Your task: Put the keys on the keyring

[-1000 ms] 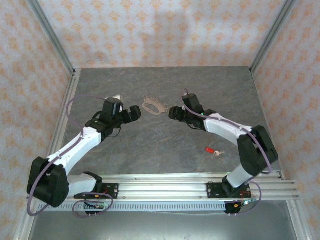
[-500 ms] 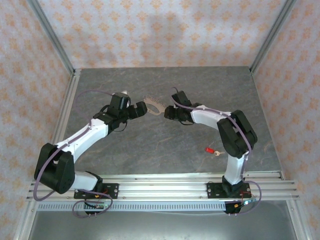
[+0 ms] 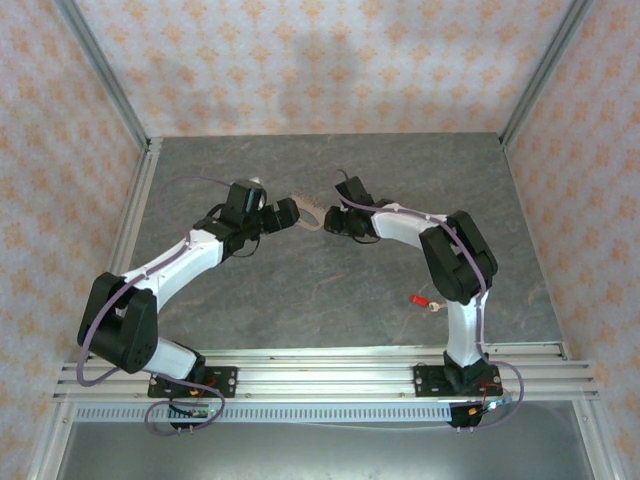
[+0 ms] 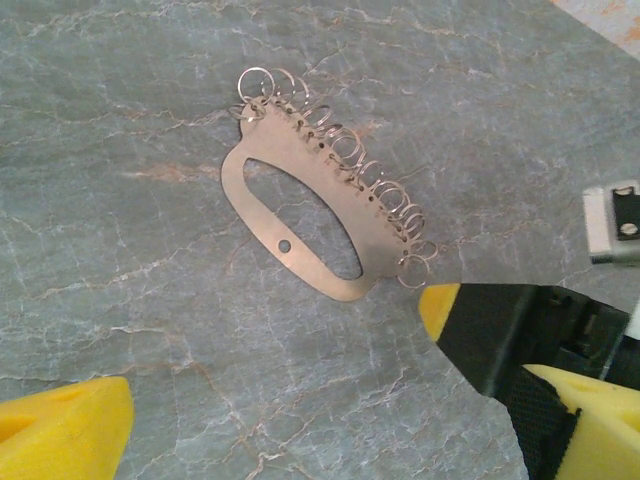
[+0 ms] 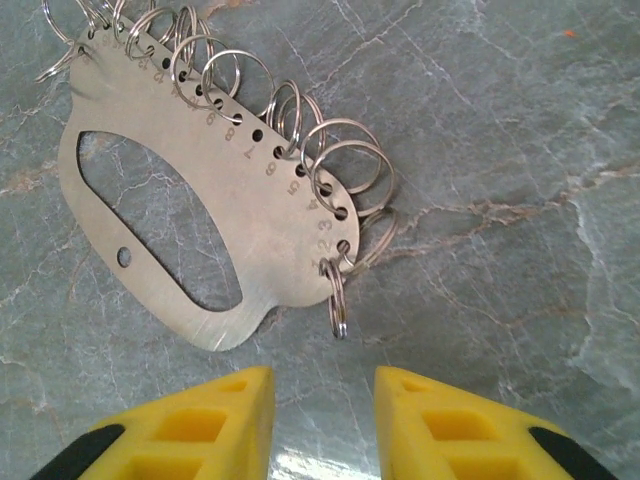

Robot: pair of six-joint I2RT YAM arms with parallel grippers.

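The key (image 3: 420,299) lies well nearer than the keyring (image 5: 230,190), off to its right. The right gripper (image 5: 322,400), jaws narrowly parted and empty, sits just short of the keyring's end ring. The left gripper (image 4: 320,440), spread wide and empty, is near its left side.

lab test booth — patterned panel walls (image 3: 300,60), aluminium frame (image 3: 101,72), grey marbled table (image 3: 300,305)

Bright, even light, soft shadows, sharp focus, faint glare on table (image 5: 300,462).
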